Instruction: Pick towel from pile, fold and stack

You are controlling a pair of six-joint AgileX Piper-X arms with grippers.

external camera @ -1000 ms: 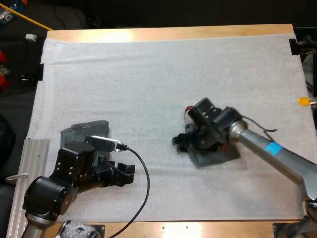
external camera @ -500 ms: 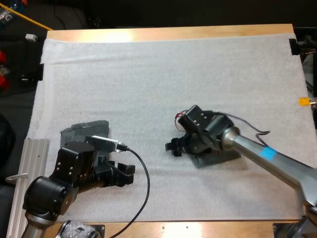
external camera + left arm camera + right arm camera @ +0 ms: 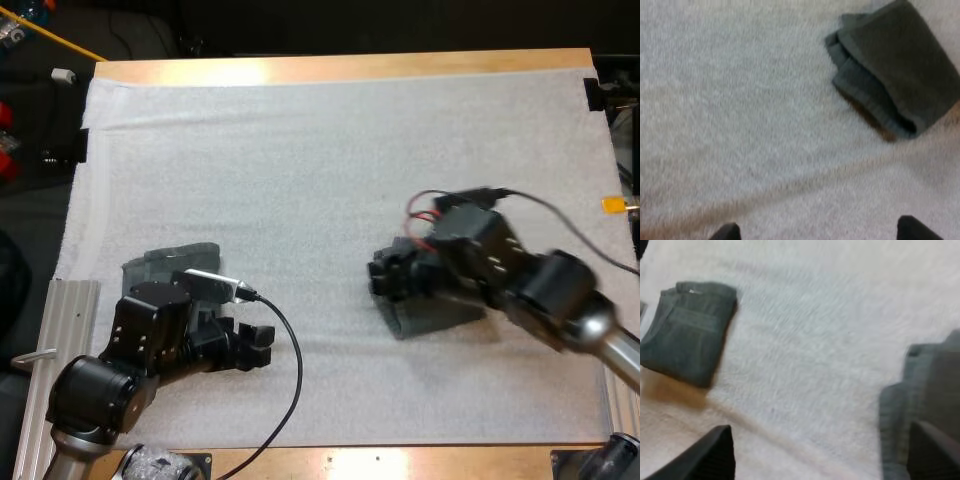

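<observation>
A folded dark grey-green towel lies on the mat right of centre, partly under my right arm; the same folded towel appears ahead of my left gripper. My right gripper hovers at its left edge, open, and the towel's edge is beside one finger. A second towel lies at the left, half hidden by my left arm; it is the folded towel farther off. My left gripper is open over bare mat, its fingertips wide apart.
A white mat covers most of the wooden table. A ribbed metal rail lies along the left side beside my left arm. The far half of the mat is bare.
My right gripper rose well higher above the mat and moved only a little sideways. The left arm and both towels stayed put.
</observation>
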